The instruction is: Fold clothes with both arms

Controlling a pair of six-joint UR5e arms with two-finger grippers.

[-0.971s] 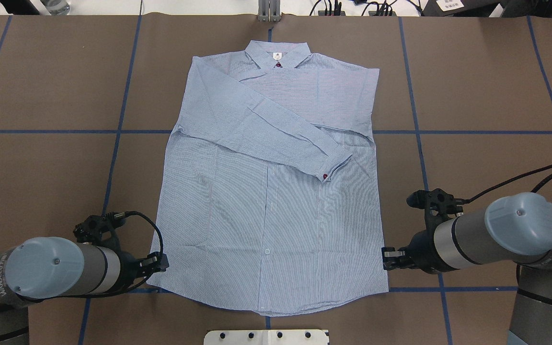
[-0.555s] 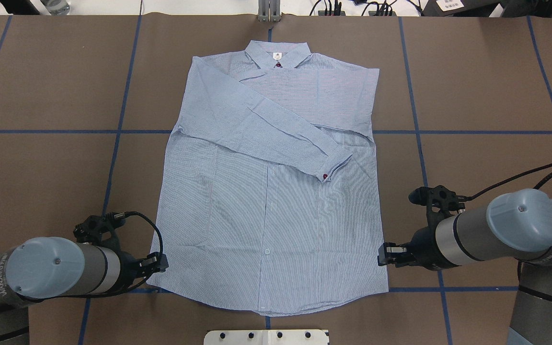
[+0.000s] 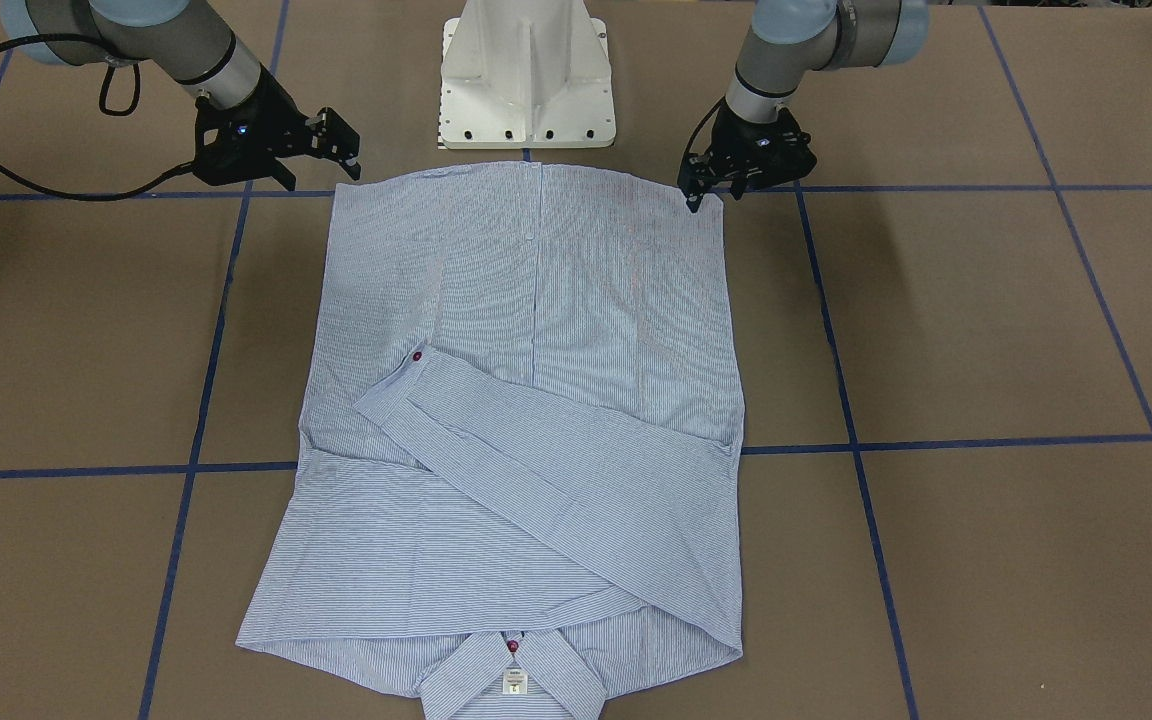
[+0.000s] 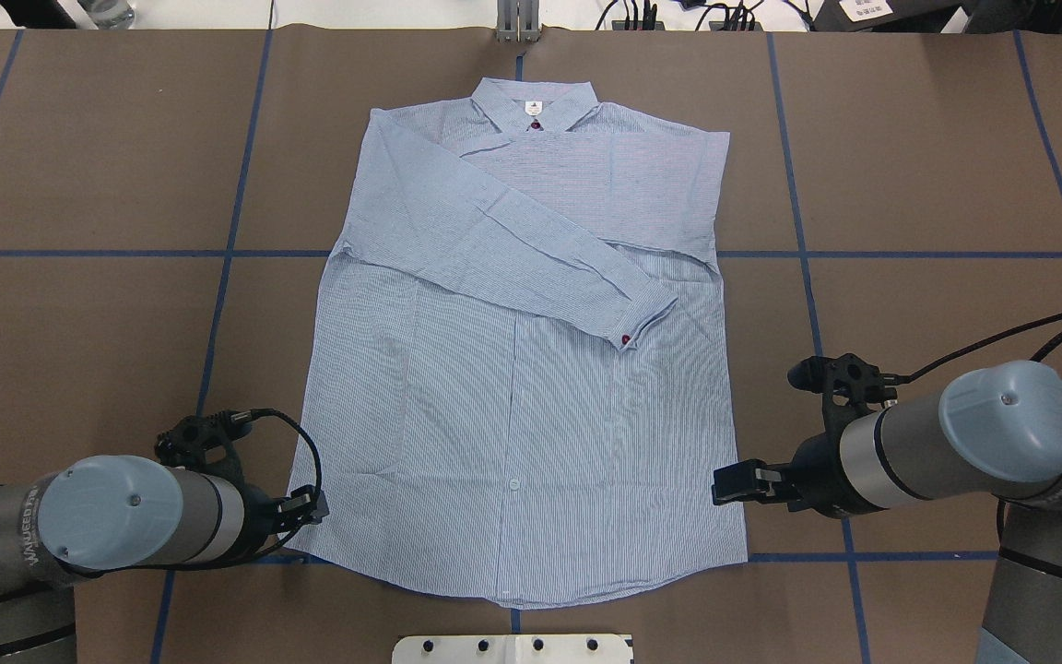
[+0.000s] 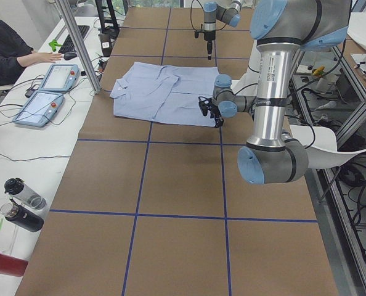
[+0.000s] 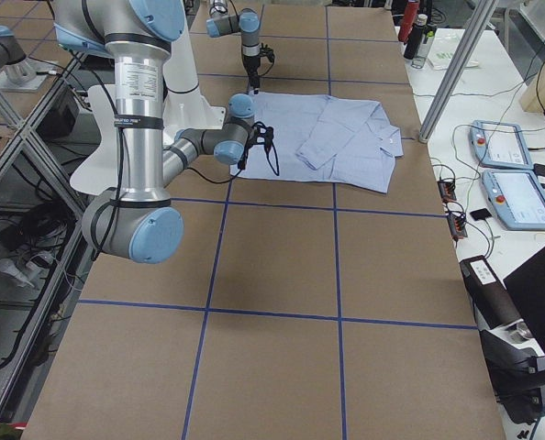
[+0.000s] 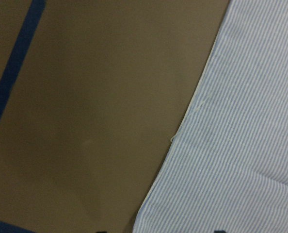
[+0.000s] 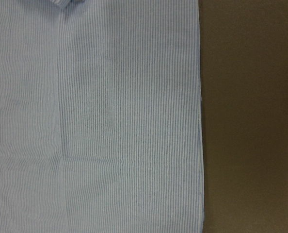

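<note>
The blue-and-white pinstriped shirt (image 4: pixel 513 415) lies flat on the brown table with its collar on the far side. One sleeve is folded across the chest, with a red cuff button showing. My left gripper (image 4: pixel 308 509) is low at the shirt's near left hem corner, with its jaws apart. It also shows in the front-facing view (image 3: pixel 704 192). My right gripper (image 4: pixel 732 481) reaches over the shirt's right side edge near the hem and looks open and empty. It also shows in the front-facing view (image 3: pixel 326 160). The left wrist view shows the shirt's edge (image 7: pixel 241 145) and the right wrist view shows its striped cloth (image 8: pixel 110 121).
The white pedestal base (image 3: pixel 526 75) stands just in front of the hem. Blue tape lines (image 4: pixel 218 304) cross the table. A metal post (image 4: pixel 517 23) stands beyond the collar. Operator tablets (image 5: pixel 47 92) and bottles (image 5: pixel 23 203) lie on a side bench.
My right gripper has opened, staying at the shirt's right edge. My left arm has shifted slightly right, with its gripper staying at the hem corner.
</note>
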